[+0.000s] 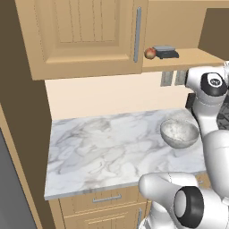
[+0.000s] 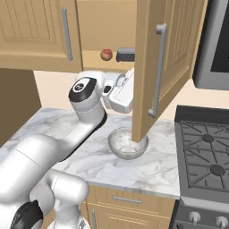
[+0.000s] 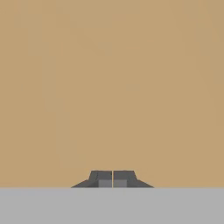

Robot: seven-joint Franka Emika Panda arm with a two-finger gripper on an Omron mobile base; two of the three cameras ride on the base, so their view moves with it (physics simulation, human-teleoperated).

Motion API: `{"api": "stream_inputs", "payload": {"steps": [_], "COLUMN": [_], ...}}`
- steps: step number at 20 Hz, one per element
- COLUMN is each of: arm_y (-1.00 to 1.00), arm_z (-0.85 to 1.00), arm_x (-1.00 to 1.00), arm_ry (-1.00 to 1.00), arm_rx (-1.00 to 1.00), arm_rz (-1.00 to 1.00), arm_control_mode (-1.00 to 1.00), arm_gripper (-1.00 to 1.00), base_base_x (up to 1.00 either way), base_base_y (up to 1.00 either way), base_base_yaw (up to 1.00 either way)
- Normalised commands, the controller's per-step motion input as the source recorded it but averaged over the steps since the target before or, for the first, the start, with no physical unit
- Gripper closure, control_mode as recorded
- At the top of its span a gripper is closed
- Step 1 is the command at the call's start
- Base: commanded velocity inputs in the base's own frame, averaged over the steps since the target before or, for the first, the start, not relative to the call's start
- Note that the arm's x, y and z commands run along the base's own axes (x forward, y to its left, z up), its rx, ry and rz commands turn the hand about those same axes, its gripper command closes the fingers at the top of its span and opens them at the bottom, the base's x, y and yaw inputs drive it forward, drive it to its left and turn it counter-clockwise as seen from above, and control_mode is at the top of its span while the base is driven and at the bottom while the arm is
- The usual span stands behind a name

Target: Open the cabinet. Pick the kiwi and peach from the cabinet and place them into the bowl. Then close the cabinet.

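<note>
While the right cabinet door (image 2: 167,62) stands swung out over the counter (image 1: 107,152), its lower corner hangs just above the bowl (image 2: 128,144) and hides part of the bowl's far rim in the right base view. The left door (image 1: 85,36) is closed, its long bar handle (image 1: 137,35) upright near the open gap. On the cabinet (image 2: 40,33) shelf (image 1: 192,58) sits the peach (image 1: 150,53), and just beside it, to its right, a flat dark grey block (image 1: 165,52); I cannot tell whether the two touch. A stove (image 2: 205,156) with black grates adjoins the counter on the right, and drawers (image 1: 106,198) with short handles lie below the counter's front edge. A wall outlet (image 1: 167,78) is set under the shelf.

Left of the bowl the marble lies bare out to the tall brown side panel (image 1: 22,134). The bowl stands near the counter's right end, close to the stove. The arm's white wrist is tucked between the backsplash and the inner face of the open door, above the bowl.

Seen from the hand, the fingers (image 3: 112,179) are pressed together with nothing between them, facing a plain tan surface close ahead.
</note>
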Motion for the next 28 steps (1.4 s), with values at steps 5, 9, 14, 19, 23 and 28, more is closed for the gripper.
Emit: {"api": "stream_inputs", "payload": {"steps": [5,9,14,19,23,28], "arm_y": [0.16,0.5,0.56,0.57,0.69,0.67], "arm_z": [0.0,0.0,0.0,0.0,-0.13,-0.19], "arm_x": [0.08,0.1,0.07,0.35,0.23,0.15], "arm_ry": [0.01,0.07,0.16,0.23,0.29,0.23], "arm_rx": [0.0,0.0,0.0,0.0,0.0,0.0], "arm_rz": [0.17,0.35,0.41,0.47,0.53,0.48], "arm_control_mode": [-1.0,-1.0,-1.0,-1.0,-1.0,-1.0], "arm_gripper": [1.0,1.0,1.0,1.0,1.0,1.0], "base_base_x": [0.0,0.0,0.0,0.0,0.0,0.0], "base_base_y": [0.0,0.0,0.0,0.0,0.0,0.0], "base_base_yaw": [0.0,0.0,0.0,0.0,0.0,0.0]}}
